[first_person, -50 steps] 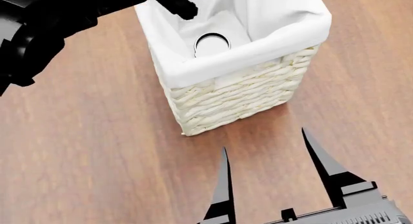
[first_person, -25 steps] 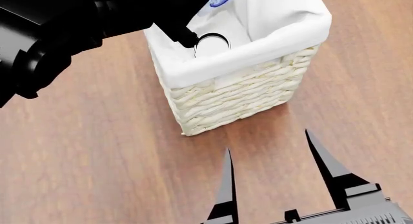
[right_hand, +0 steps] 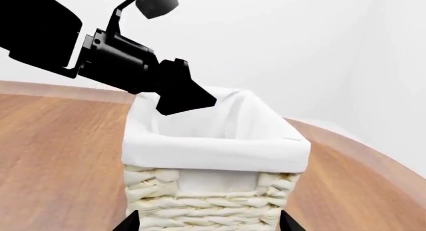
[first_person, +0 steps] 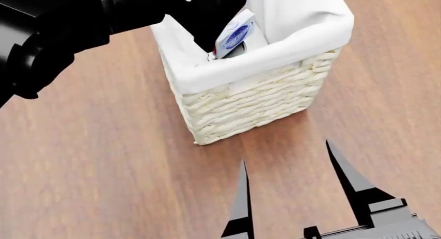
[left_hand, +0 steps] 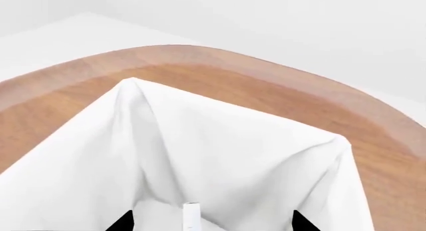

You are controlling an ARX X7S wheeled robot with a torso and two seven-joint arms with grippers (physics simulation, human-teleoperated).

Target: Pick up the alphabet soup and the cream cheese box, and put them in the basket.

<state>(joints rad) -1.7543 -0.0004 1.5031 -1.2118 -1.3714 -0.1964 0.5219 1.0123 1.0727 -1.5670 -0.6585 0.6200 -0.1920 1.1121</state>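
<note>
The basket stands on the wooden table, its white lining filling the left wrist view. The cream cheese box leans tilted inside the basket, blue oval logo showing; in the left wrist view it shows as a thin white edge. My left gripper hangs over the basket's opening, and its jaws stand wide apart, not touching the box. The alphabet soup can is almost fully hidden under the box. My right gripper is open and empty just in front of the basket.
The wooden table stretches to the left and front of the basket; its curved far edge lies beyond the basket. My left arm reaches over the basket from the left.
The left arm came further over the basket. The cream cheese box went from high at the gripper down into the basket, now covering the can's top. The right gripper stayed put.
</note>
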